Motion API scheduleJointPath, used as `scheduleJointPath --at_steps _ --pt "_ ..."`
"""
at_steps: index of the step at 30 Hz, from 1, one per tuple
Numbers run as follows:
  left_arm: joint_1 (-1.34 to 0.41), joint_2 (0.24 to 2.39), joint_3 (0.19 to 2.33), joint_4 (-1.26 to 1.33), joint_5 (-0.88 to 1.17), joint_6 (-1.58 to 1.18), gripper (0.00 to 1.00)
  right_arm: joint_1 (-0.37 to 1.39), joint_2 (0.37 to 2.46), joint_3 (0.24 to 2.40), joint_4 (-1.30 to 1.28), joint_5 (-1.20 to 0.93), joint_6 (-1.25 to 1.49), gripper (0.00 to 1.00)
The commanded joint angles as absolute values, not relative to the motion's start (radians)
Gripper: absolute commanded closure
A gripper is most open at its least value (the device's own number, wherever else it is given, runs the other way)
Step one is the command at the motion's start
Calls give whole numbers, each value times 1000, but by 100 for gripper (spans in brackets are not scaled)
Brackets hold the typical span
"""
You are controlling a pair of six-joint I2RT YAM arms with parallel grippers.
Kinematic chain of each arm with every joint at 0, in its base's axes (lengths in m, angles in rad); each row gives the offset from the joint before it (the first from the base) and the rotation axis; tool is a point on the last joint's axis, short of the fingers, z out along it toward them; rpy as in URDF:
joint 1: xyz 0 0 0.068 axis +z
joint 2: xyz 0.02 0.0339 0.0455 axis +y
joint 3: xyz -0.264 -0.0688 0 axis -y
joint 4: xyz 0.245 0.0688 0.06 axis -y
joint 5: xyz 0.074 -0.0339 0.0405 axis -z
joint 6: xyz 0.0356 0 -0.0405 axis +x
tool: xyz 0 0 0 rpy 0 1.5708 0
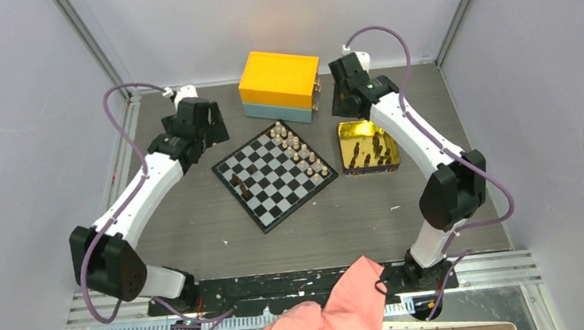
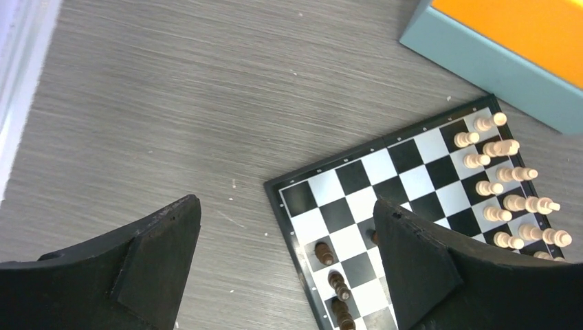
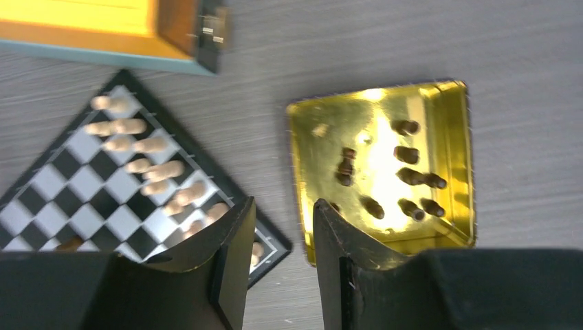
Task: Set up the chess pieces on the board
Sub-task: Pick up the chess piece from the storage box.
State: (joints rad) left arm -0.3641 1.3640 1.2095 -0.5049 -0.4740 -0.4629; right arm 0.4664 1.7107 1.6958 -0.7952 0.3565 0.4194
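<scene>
With the left gripper [image 2: 285,227] spread wide near the flat black-and-white checkered board [image 1: 274,174], the right gripper [image 3: 283,227], part-open and empty above crowded dark brown wooden chessmen [image 3: 405,172] in the shiny gold square tin [image 3: 462,137], might pinch two.

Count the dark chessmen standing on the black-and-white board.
3 dark chessmen show clearly, in a row along the board edge nearest the left arm: one, next, last. A fourth may sit half hidden behind a finger of the left end effector.
</scene>
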Motion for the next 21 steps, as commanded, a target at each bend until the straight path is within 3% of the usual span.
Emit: scheduleJointPath --at_steps 1,21 --pt "-359 1440 1289 -458 -367 -415 5 390 1692 1585 -726 328 480 57" --pt "-360 1593 1342 -519 -227 -319 8 265 1953 1552 -652 262 531 60"
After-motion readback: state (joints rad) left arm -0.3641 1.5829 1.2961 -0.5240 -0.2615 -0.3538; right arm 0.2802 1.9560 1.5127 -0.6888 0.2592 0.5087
